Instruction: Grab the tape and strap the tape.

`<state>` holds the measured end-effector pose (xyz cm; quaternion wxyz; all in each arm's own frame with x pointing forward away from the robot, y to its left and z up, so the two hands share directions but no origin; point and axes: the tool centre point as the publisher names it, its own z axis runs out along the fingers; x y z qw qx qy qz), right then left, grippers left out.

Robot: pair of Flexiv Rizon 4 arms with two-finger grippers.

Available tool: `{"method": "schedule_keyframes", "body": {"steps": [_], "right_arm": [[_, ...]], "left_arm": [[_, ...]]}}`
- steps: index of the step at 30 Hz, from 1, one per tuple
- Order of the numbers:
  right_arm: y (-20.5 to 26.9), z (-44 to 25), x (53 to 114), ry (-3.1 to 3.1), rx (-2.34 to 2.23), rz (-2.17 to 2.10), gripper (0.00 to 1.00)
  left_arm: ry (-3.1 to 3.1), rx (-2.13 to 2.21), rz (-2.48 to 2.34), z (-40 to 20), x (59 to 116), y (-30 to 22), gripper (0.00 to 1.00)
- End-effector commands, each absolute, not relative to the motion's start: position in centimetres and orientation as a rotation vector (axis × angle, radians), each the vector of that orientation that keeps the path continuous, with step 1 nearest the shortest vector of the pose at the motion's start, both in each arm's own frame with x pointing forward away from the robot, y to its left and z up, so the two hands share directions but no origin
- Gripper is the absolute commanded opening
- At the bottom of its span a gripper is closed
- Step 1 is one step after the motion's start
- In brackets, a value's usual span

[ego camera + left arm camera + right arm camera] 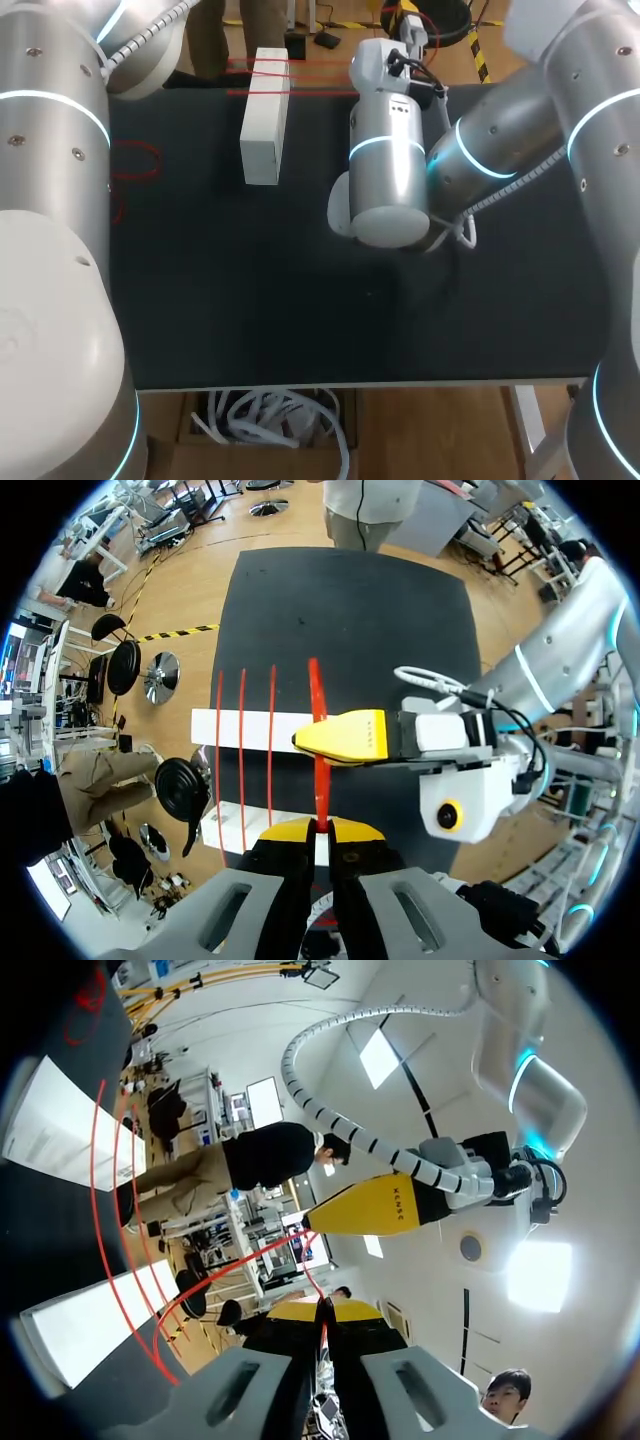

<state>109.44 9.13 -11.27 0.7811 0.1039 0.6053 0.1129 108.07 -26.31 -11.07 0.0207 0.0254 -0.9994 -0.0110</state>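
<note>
A long white box [263, 125] lies on the black table, with red tape [258, 68] running in strands across its far end. In the left wrist view my left gripper [318, 828] is shut on a red tape strand [316, 710] that runs ahead across the box [240, 728]. My right arm's yellow finger [345, 736] lies over the box just ahead of it. In the right wrist view my right gripper [322, 1312] is shut on a thin red strand, and more tape [100, 1210] curves over the box [55, 1125]. In the head view the arms hide both grippers' tips.
A loose loop of red tape [135, 165] lies on the table mat [250, 300] to the left of the box. My right arm's wrist [385, 150] hangs over the middle of the table, close to the box's right side.
</note>
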Motion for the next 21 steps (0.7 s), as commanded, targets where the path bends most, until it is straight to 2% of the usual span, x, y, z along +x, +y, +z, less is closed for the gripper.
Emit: {"method": "schedule_keyframes", "body": {"steps": [1, 21], "right_arm": [[9.5, -11.0, 109.5, 1.307, 0.222, 0.247, 0.00], [8.5, -10.7, 109.0, 1.277, 0.241, 0.256, 0.00]], "left_arm": [[-3.094, 0.077, -0.043, -10.9, 108.2, -26.5, 0.00], [-3.094, 0.077, -0.043, -10.9, 108.2, -26.5, 0.00]]}}
